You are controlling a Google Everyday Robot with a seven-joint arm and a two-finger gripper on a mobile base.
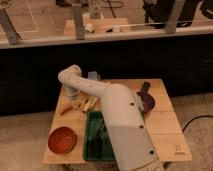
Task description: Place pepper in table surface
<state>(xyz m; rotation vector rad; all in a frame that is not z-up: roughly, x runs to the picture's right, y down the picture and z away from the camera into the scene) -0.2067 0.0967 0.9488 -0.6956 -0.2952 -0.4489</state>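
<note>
One slender, red-orange pepper (66,108), slightly curved and tapering, lies on the table (165,132) near its left edge, beyond the bowl (62,139). The gripper (73,95) hangs just behind it; whether it is clenched or released, I cannot tell.
</note>
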